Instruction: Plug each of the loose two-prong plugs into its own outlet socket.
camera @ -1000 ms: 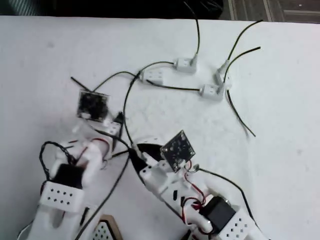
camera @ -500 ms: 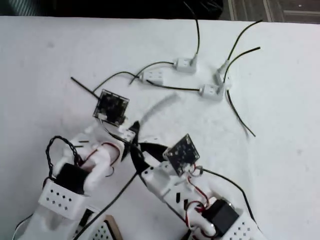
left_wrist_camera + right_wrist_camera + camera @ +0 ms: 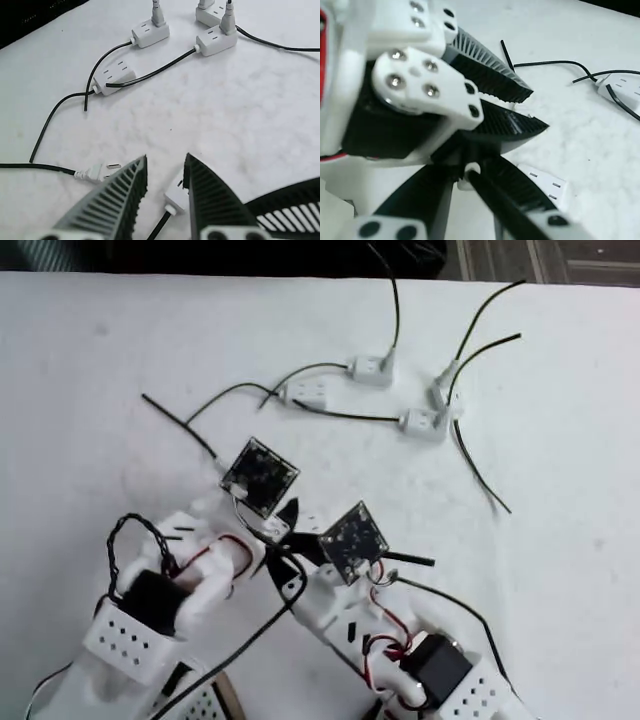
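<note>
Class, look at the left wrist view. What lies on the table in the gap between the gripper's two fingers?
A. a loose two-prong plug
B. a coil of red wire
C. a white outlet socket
C: a white outlet socket shows in the gap of the open left gripper, while the loose two-prong plug lies outside the gap, beside one finger.

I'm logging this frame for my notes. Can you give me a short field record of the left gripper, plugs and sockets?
left gripper: open, low over the table
near socket: white, on the table between the left gripper's fingers
loose plug: lying flat beside the left gripper, both prongs bare
empty socket: farther off, nothing in it
plugged socket: holds a plug
second plugged socket: holds a plug
</note>
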